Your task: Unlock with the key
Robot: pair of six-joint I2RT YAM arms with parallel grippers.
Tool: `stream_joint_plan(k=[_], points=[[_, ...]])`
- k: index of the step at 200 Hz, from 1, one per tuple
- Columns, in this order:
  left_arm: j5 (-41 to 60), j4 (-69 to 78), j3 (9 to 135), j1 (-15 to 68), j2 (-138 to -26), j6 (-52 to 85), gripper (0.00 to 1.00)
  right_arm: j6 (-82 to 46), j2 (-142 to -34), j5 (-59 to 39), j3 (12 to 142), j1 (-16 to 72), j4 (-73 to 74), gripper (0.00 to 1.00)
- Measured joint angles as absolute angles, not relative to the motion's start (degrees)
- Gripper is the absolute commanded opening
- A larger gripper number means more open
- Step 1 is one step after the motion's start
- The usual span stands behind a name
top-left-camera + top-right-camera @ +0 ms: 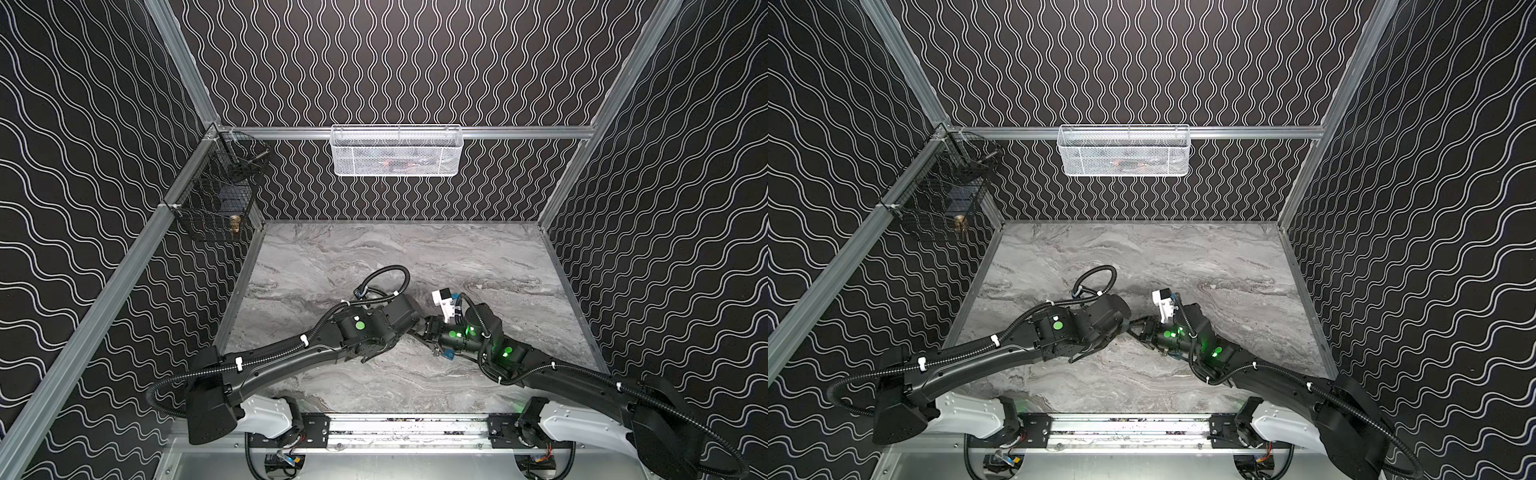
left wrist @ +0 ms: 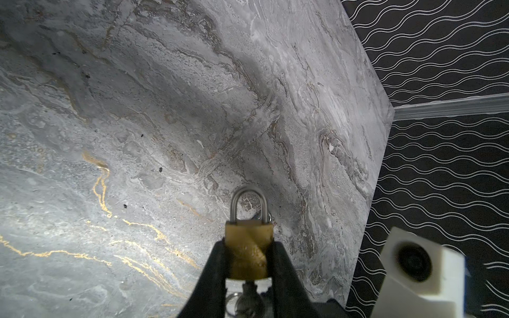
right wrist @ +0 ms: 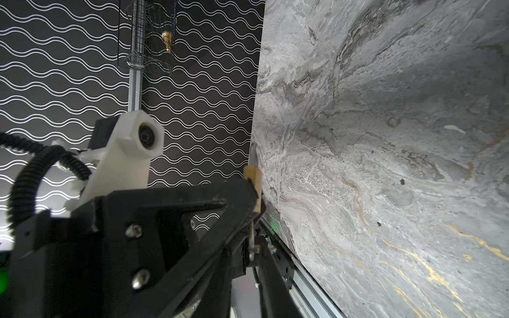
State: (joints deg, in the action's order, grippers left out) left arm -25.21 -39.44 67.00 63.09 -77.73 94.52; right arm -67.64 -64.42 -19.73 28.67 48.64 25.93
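Note:
A brass padlock (image 2: 249,235) with a steel shackle (image 2: 249,201), closed in the left wrist view, is clamped by its sides in my left gripper (image 2: 249,256). The key (image 2: 247,296) sticks out of the lock's underside, with a ring (image 2: 232,301) hanging on it. In the right wrist view the padlock (image 3: 254,180) shows edge-on past the left finger (image 3: 179,209), and my right gripper (image 3: 252,256) is closing on the thin key (image 3: 251,239). Both top views show the two grippers meeting well above the marble table (image 1: 415,257), left gripper (image 1: 409,332) against right gripper (image 1: 426,332); the lock is hidden there.
A black wire basket (image 1: 216,199) holding a brass object hangs on the left wall. A white mesh basket (image 1: 397,151) hangs on the back wall. The right arm's white camera mount (image 2: 421,272) sits close beside the lock. Patterned walls enclose the table.

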Motion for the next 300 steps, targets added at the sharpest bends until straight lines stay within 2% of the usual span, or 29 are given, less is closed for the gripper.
stream_joint_plan(k=[19,108,236,300], points=[[-25.08,-39.35,66.98,63.07,-77.67,94.52,0.00,-67.92,-65.08,-19.33,28.69,48.64,26.13,0.16],[-24.27,-39.22,67.37,62.96,-77.89,94.24,0.00,-67.59,-65.56,-18.04,28.75,48.64,27.53,0.00],[-25.06,-38.37,68.16,64.62,-78.11,91.31,0.00,-60.95,-63.96,-15.18,31.57,48.80,21.50,0.00],[-24.10,-37.60,68.25,63.99,-76.90,91.35,0.00,-57.04,-61.14,-14.37,32.25,49.74,17.67,0.13]])
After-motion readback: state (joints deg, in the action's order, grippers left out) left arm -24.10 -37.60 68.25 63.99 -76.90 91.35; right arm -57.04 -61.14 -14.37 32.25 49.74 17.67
